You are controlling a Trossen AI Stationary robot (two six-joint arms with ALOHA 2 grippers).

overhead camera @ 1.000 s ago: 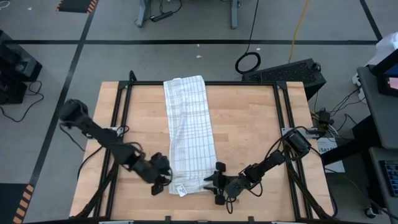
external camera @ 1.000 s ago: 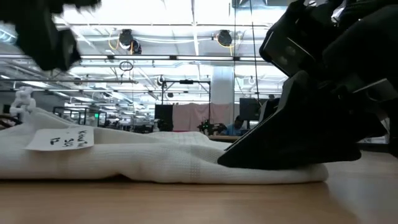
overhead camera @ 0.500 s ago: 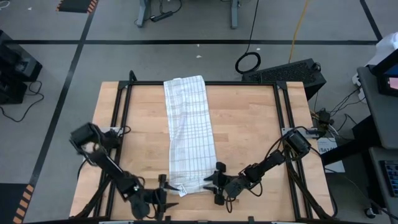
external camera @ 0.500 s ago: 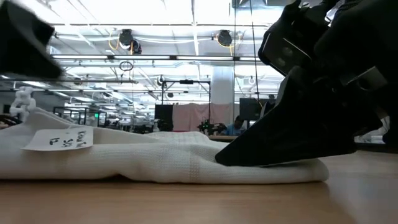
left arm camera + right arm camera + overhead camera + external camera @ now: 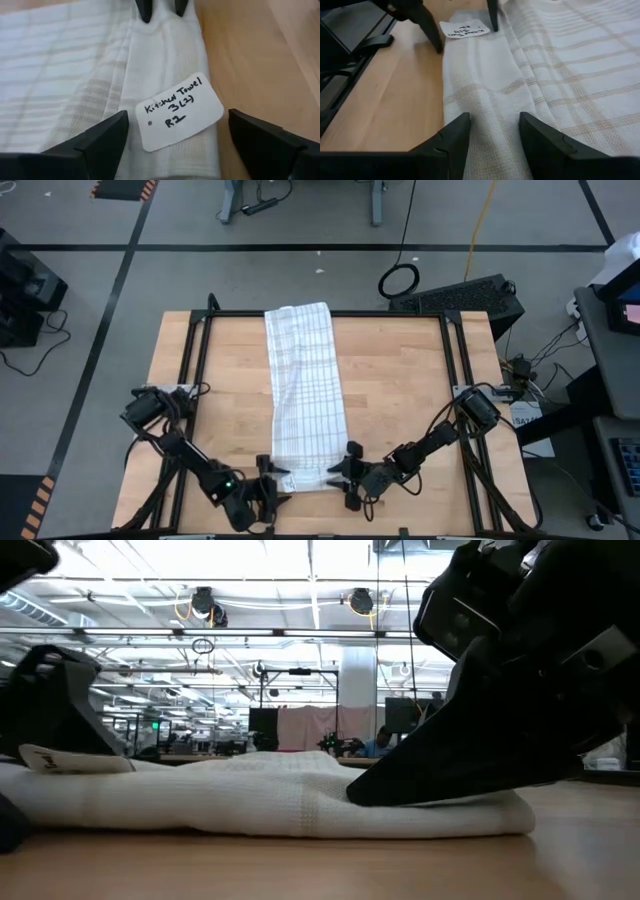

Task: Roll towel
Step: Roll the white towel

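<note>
At the table's [image 5: 400,400] near edge both grippers meet the towel's [image 5: 305,395] rolled end. The left gripper [image 5: 272,480], fingers wide apart, straddles the corner carrying a paper tag [image 5: 179,111]. The right gripper [image 5: 335,476] has its fingers partly parted around the opposite corner's fold. From there the towel runs flat down the table's middle, over the far edge. Bare wood lies open either side.

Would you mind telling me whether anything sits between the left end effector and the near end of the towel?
Nothing visible does. The left end effector is open, its fingers straddling the near corner of the towel and its paper tag. The right end effector is at the opposite near corner.
</note>
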